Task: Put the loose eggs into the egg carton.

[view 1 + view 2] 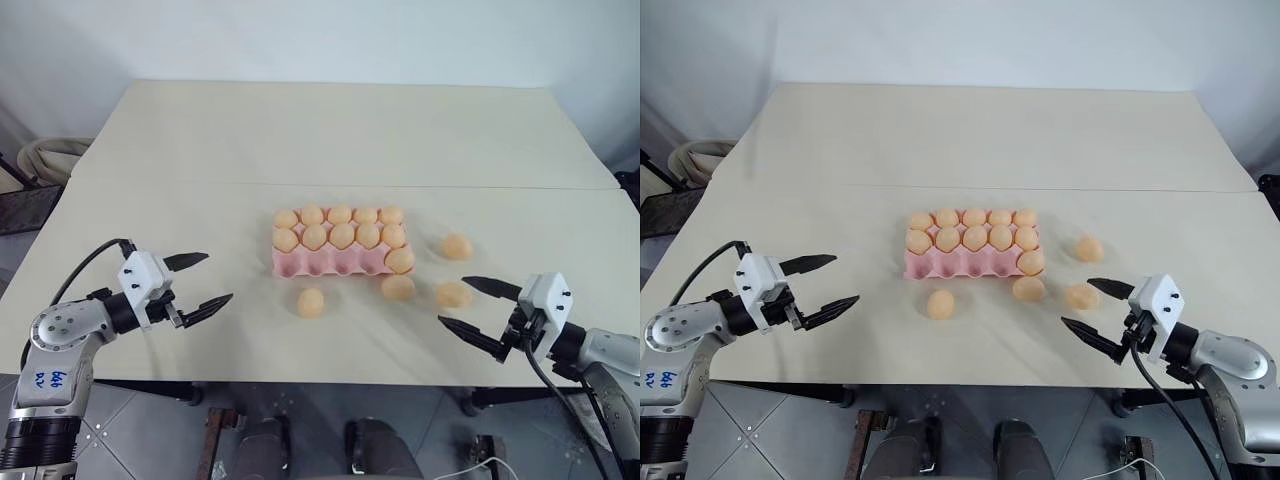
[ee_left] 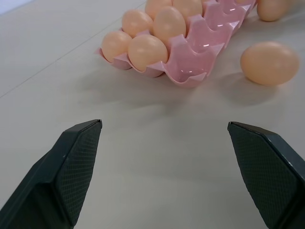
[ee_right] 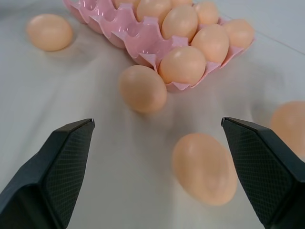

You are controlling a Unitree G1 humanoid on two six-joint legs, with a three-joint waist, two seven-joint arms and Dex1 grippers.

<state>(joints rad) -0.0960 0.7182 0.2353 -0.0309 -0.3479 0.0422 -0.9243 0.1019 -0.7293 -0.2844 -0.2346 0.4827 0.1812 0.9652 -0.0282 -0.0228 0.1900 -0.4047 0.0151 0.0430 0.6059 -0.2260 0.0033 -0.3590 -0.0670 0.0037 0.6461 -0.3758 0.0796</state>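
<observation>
The pink egg carton [image 1: 320, 266] lies at the middle of the table. Its two far rows are full of eggs, and one more egg [image 1: 400, 260] sits in the right end cup of the near row. Several loose eggs lie on the table: one [image 1: 311, 302] in front of the carton, one [image 1: 397, 287] by its near right corner, and two [image 1: 456, 246] [image 1: 453, 294] further right. My left gripper [image 1: 218, 278] is open and empty, left of the carton. My right gripper [image 1: 453, 301] is open, and the nearest loose egg [image 3: 205, 168] lies just ahead of its fingers.
The beige table [image 1: 300, 130] has a seam across it behind the carton. Both grippers hover near its front edge. A coiled hose [image 1: 50, 155] lies beyond the table's left side.
</observation>
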